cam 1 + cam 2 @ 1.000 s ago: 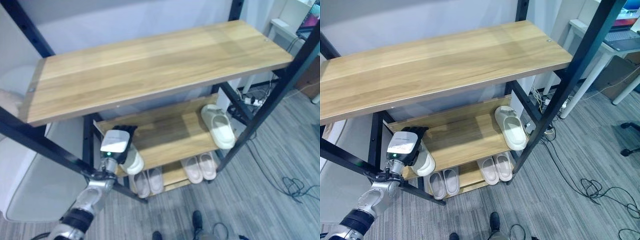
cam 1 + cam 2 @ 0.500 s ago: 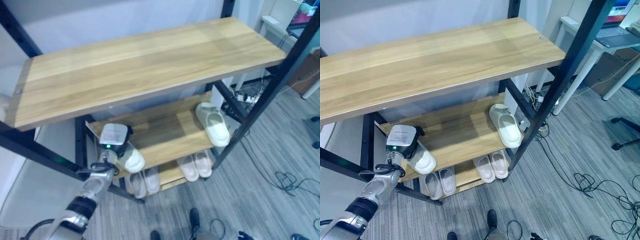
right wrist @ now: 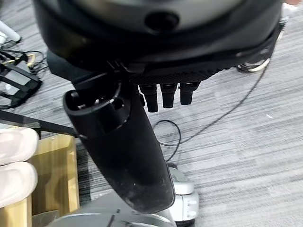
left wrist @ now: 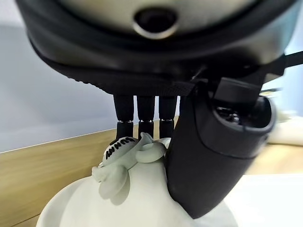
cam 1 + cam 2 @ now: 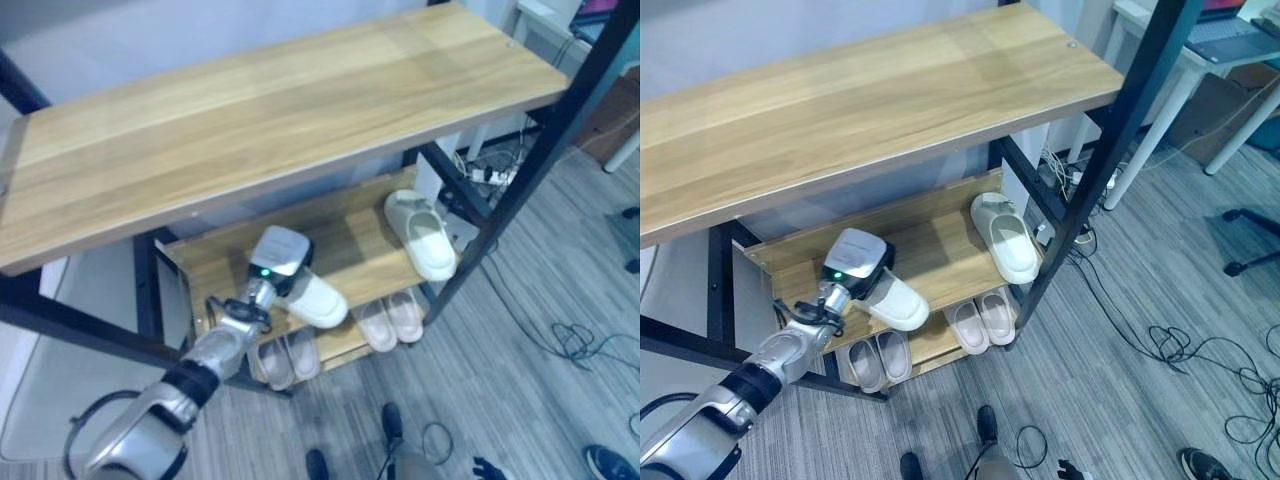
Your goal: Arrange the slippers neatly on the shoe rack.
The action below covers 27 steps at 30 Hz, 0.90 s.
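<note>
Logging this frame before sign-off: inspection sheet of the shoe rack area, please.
Surface: shoe rack, wooden top shelf bare; middle shelf and bottom shelf carry slippers.
Job's things: held slipper over the middle shelf's front edge; white slipper at that shelf's right end; two pairs on the bottom shelf.
Clutter: nothing seen.
Hands: left hand curled on the held slipper; right hand over the floor, fingers open, holding nothing.
Cables: loose cords on the floor to the right.
Surroundings: grey floor, white desk leg.
</note>
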{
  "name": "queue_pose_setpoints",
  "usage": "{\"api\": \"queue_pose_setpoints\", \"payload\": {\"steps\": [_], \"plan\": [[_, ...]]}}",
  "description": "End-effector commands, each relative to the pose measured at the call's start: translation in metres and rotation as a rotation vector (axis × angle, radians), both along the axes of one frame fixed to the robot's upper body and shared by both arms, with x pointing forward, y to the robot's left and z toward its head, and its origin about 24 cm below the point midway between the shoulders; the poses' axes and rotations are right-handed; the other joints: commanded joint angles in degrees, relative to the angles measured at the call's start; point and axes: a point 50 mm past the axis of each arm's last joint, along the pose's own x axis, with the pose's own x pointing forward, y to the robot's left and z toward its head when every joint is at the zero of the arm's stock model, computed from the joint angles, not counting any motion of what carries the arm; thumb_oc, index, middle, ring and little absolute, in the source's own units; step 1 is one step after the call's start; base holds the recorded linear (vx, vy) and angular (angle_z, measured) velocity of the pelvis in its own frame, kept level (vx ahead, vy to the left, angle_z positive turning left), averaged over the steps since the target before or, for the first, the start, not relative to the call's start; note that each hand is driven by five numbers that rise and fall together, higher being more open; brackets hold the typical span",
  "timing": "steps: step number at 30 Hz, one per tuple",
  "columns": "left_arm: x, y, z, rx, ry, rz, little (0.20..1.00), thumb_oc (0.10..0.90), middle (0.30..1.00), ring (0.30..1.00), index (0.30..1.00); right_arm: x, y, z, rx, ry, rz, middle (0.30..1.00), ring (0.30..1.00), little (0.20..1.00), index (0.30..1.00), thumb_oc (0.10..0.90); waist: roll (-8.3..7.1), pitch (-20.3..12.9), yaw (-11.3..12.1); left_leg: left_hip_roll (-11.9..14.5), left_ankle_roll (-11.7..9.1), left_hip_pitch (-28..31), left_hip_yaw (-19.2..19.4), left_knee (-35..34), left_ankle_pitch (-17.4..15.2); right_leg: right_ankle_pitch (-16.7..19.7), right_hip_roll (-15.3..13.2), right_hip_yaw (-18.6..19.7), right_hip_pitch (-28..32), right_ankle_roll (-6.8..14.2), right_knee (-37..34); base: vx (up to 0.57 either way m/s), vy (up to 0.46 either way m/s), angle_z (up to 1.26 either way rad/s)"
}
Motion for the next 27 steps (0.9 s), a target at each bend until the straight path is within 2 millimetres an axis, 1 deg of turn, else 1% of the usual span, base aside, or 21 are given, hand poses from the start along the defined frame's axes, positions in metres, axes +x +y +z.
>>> {"api": "queue_pose_setpoints", "payload": {"steps": [1, 3, 9, 10, 14, 17, 22, 23, 25, 27], "plan": [[0.025, -0.035, 0.072, -0.122, -0.256, -0.118, 0.300, 0.400, 0.300, 0.300, 0.300, 0.023, -0.021, 0.014, -0.091, -0.097, 0.024, 0.900, 0.900, 0.900, 0.900, 0.800, 0.89, 1.3, -2.2, 0.1, -1.3, -3.7, -4.8, -0.3, -1.3, -8.1, 1.4, 1.7, 4.5, 4.0, 0.9, 0.02, -0.003, -0.07], [0.027, -0.045, 0.081, -0.129, -0.285, -0.149, 0.300, 0.400, 0.300, 0.300, 0.300, 0.028, -0.023, 0.016, -0.103, -0.117, 0.021, 0.900, 0.900, 0.900, 0.900, 0.800, 1.28, 2.1, -2.9, 0.1, -1.3, -4.1, -4.3, -0.3, -1.3, -7.9, 1.4, 2.2, 3.7, 4.1, 1.1, 0.02, -0.001, -0.17], [0.034, -0.056, 0.091, -0.078, -0.314, -0.151, 0.300, 0.400, 0.300, 0.300, 0.300, 0.037, -0.026, 0.020, -0.120, -0.148, 0.027, 0.900, 0.900, 0.900, 0.900, 0.800, 1.80, 3.3, -3.7, 0.1, -1.3, -4.5, -3.4, -0.3, -1.2, -7.7, 1.6, 3.1, 2.6, 4.3, 1.2, 0.02, -0.001, -0.14], [0.037, -0.055, 0.096, -0.060, -0.322, -0.141, 0.300, 0.400, 0.300, 0.300, 0.300, 0.041, -0.027, 0.022, -0.129, -0.164, 0.029, 0.900, 0.900, 0.900, 0.900, 0.800, 1.90, 3.8, -3.9, 0.1, -1.3, -4.8, -3.3, -0.3, -1.2, -7.5, 1.5, 3.4, 2.2, 4.4, 1.3, 0.00, -0.004, -0.08], [0.043, -0.048, 0.103, -0.024, -0.341, -0.105, 0.300, 0.400, 0.300, 0.300, 0.300, 0.044, -0.028, 0.024, -0.133, -0.178, 0.028, 0.900, 0.900, 0.900, 0.900, 0.800, 2.02, 4.4, -4.0, 0.2, -1.4, -5.3, -3.0, -0.3, -1.0, -7.3, 1.5, 3.5, 1.6, 4.5, 1.2, 0.01, -0.009, -0.10], [0.051, -0.039, 0.101, 0.031, -0.335, -0.046, 0.300, 0.400, 0.300, 0.300, 0.300, 0.043, -0.026, 0.023, -0.135, -0.176, 0.034, 0.900, 0.900, 0.900, 0.900, 0.800, 1.87, 4.6, -4.0, 0.3, -1.5, -5.8, -3.2, -0.3, -0.9, -7.2, 1.5, 3.1, 1.2, 4.4, 1.1, 0.00, 0.000, 0.00], [0.055, -0.035, 0.106, 0.046, -0.349, -0.012, 0.300, 0.400, 0.300, 0.300, 0.300, 0.046, -0.026, 0.023, -0.141, -0.187, 0.037, 0.900, 0.900, 0.900, 0.900, 0.800, 1.63, 4.5, -4.0, 0.5, -1.6, -6.3, -3.6, -0.3, -0.7, -7.2, 1.6, 2.6, 0.8, 4.4, 1.2, 0.00, -0.006, 0.00], [0.059, -0.032, 0.114, 0.058, -0.371, 0.006, 0.300, 0.400, 0.300, 0.300, 0.300, 0.049, -0.026, 0.024, -0.143, -0.191, 0.044, 0.900, 0.900, 0.900, 0.900, 0.800, 1.43, 4.5, -4.1, 0.6, -1.7, -6.7, -3.8, -0.3, -0.7, -7.2, 1.7, 2.4, 0.6, 4.3, 1.1, 0.00, 0.000, 0.00], [0.060, -0.033, 0.118, 0.064, -0.380, 0.005, 0.300, 0.400, 0.300, 0.300, 0.300, 0.051, -0.025, 0.024, -0.144, -0.194, 0.055, 0.900, 0.900, 0.900, 0.900, 0.800, 1.31, 4.5, -4.1, 0.6, -1.7, -6.8, -3.9, -0.3, -0.7, -7.2, 1.8, 2.3, 0.4, 4.3, 1.1, 0.00, -0.026, 0.04], [0.060, -0.037, 0.129, 0.076, -0.412, -0.017, 0.300, 0.400, 0.300, 0.300, 0.300, 0.056, -0.024, 0.026, -0.144, -0.209, 0.071, 0.900, 0.900, 0.900, 0.900, 0.800, 0.99, 4.5, -4.0, 0.8, -1.7, -7.2, -4.1, -0.3, -0.6, -7.1, 1.8, 2.0, 0.0, 4.3, 1.1, 0.00, 0.000, 0.00]]}}
